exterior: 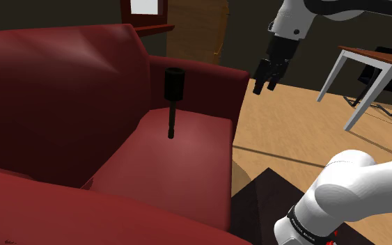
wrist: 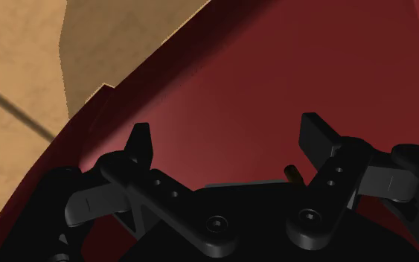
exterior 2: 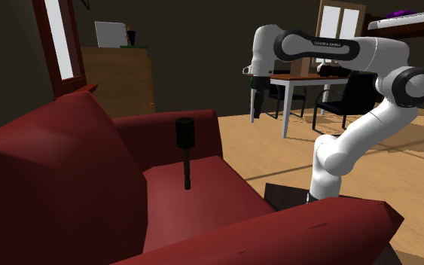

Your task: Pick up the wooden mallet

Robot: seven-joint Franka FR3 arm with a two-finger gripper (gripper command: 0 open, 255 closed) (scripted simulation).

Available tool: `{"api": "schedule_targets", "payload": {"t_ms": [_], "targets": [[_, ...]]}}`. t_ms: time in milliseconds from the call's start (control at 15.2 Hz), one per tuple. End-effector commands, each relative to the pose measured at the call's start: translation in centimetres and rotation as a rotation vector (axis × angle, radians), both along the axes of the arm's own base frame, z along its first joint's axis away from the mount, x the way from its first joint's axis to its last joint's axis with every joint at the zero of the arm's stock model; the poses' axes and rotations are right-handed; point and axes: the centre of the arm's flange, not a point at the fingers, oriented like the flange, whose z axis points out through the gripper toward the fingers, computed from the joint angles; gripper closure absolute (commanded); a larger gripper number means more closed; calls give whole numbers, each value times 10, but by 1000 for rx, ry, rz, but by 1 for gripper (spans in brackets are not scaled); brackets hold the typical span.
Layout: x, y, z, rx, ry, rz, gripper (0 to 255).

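The mallet (exterior: pixel 171 104) (exterior 2: pixel 185 154) is standing on end on the red sofa's (exterior: pixel 69 90) seat cushion. Its long axis is running vertically: the thick cylindrical head is pointing up and the thin handle is pointing down, with its end resting on the cushion. It is showing dark, almost black, with no grain visible.

The gripper (exterior: pixel 264 87) (exterior 2: pixel 254 113) (wrist: pixel 230 138) is hanging in the air with its 2 fingers (wrist: pixel 141 141) standing apart, clasping nothing. The mallet is sitting well apart from the fingers and lower than their tips. In the shoulder view the sofa's armrest (exterior: pixel 208 80) is lying between the fingers and the mallet. In the wrist view, red upholstery is showing just beyond the fingertips, with tan floor (wrist: pixel 21 67) off to one side of them.
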Motion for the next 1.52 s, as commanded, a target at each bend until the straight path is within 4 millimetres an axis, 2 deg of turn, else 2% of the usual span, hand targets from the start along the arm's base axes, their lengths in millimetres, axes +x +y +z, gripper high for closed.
{"api": "schedule_targets", "payload": {"t_ms": [0, 396, 858, 1386, 1452], "targets": [[0, 0, 0, 0, 0, 0, 0], [70, 39, 13, -13, 7, 107, 0], [146, 94, 27, -28, 14, 232, 0], [224, 168, 41, -45, 23, 374, 0], [228, 173, 42, -46, 23, 383, 0]]}}
